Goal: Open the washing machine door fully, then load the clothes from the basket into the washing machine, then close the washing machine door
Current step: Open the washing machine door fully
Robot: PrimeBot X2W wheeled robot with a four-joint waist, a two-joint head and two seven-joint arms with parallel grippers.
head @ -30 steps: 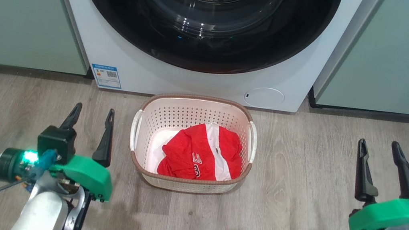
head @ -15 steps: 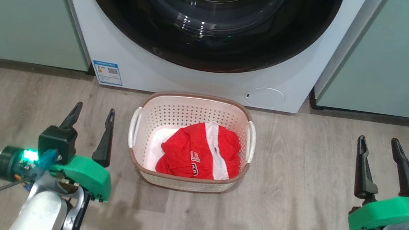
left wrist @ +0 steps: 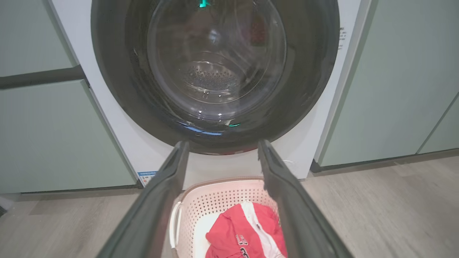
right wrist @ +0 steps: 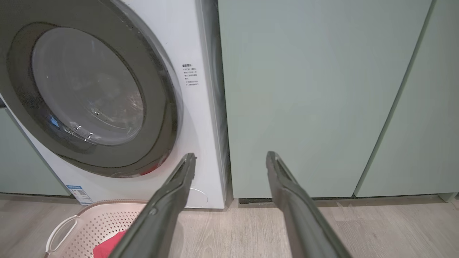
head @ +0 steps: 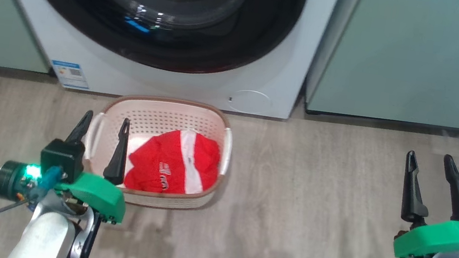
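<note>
Head view: red clothes point(head: 171, 167) inside cream basket point(head: 226, 151).

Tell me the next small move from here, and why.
Probably lift the right gripper toward the right edge of the washing machine door. The door looks shut, that gripper and the left gripper are open and empty, and the clothes lie in the basket, so opening comes first. Which side unlatches I cannot tell.
</note>
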